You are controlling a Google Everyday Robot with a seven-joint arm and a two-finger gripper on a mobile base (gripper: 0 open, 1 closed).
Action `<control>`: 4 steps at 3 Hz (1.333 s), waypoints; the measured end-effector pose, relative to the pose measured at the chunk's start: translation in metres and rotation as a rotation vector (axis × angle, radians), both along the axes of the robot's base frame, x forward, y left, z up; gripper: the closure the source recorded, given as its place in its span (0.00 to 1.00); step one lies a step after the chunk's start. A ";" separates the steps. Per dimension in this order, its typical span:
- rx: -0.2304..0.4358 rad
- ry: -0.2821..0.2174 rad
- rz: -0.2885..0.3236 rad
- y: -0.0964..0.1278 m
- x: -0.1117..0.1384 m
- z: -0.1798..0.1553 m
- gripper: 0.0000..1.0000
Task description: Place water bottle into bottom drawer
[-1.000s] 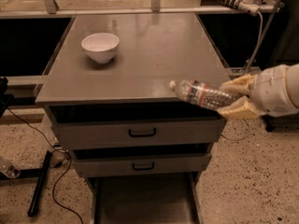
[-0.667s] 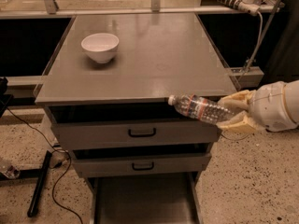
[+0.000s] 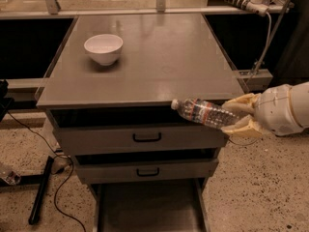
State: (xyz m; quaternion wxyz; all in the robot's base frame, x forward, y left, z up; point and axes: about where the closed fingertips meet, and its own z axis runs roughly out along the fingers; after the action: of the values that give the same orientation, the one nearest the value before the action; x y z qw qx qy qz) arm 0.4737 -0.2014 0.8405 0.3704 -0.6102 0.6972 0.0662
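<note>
The water bottle is clear and ribbed, with a white cap and a dark label band. It is held nearly level in the air, cap pointing left, in front of the cabinet's right front corner, above the drawers. My gripper comes in from the right, its cream fingers shut on the bottle's base end. The bottom drawer is pulled open at the foot of the cabinet, a wide grey tray below and to the left of the bottle.
A white bowl stands on the grey cabinet top at the back left. Two shallower drawers with black handles sit slightly open above the bottom one. Black cables and a stand leg lie on the speckled floor to the left.
My gripper has carried the bottle down and slightly left, off the cabinet top's edge to the level of the upper drawer front.
</note>
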 end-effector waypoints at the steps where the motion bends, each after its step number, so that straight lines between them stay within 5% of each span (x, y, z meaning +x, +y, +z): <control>1: 0.038 0.015 0.048 0.014 -0.014 -0.031 1.00; 3: 0.128 -0.022 0.144 0.037 -0.039 -0.118 1.00; 4: 0.195 0.001 0.135 0.032 -0.014 -0.193 1.00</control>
State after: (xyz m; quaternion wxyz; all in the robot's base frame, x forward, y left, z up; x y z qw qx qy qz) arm 0.4592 -0.1696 0.6477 0.4223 -0.6168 0.6451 0.1585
